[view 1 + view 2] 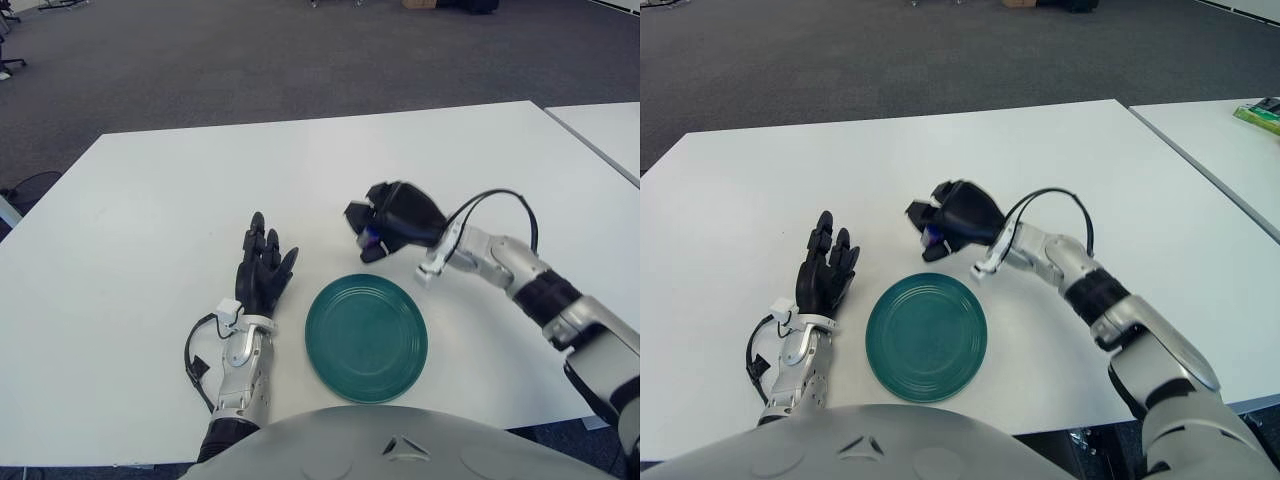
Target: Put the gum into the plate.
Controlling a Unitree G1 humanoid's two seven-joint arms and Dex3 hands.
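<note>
A round teal plate (366, 337) lies on the white table (180, 190) near its front edge. My right hand (385, 222) is curled shut on a small purple-blue gum pack (371, 238), held just above the table beyond the plate's far rim. Only a bit of the gum shows between the fingers (930, 237). My left hand (263, 270) is held on edge, left of the plate, fingers spread and empty.
A second white table (605, 130) stands to the right, with a narrow gap between the two. A green item (1262, 112) lies on it at the right edge. Grey carpet lies beyond the table.
</note>
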